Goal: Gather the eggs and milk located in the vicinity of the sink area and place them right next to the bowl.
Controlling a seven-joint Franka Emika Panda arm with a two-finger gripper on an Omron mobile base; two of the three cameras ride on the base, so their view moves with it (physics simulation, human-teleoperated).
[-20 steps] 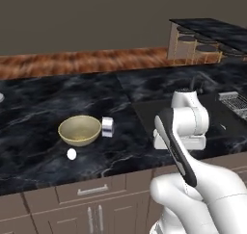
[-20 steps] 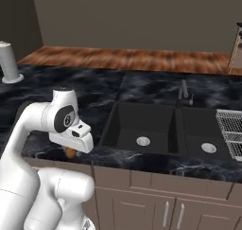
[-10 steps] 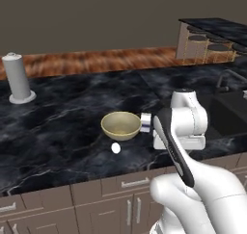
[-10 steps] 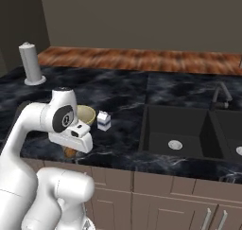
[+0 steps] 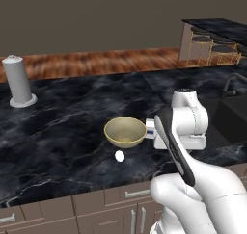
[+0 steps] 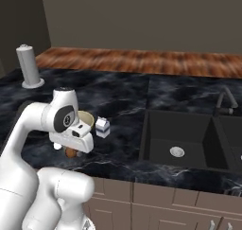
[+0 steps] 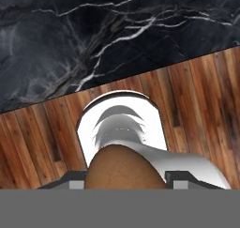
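- I see flat, even, rendered light, moderately dim, with no clear source.
- The black marble counter (image 5: 72, 127) shows a soft pale sheen and no hard glare.
- Faint, soft shadows lie under the bowl (image 5: 125, 131) and the arm.
- The sink basin (image 6: 177, 139) reads as very dark.
- All views are slightly soft and low in detail; the near brown egg (image 7: 123, 168) looks blurred.

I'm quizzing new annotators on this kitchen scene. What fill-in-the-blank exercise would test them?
1. The gripper is shut on the ____ egg.
2. The white egg lies on the counter just in front of the ____.
3. The milk carton stands between the bowl and the ____.

Missing words: brown; bowl; sink
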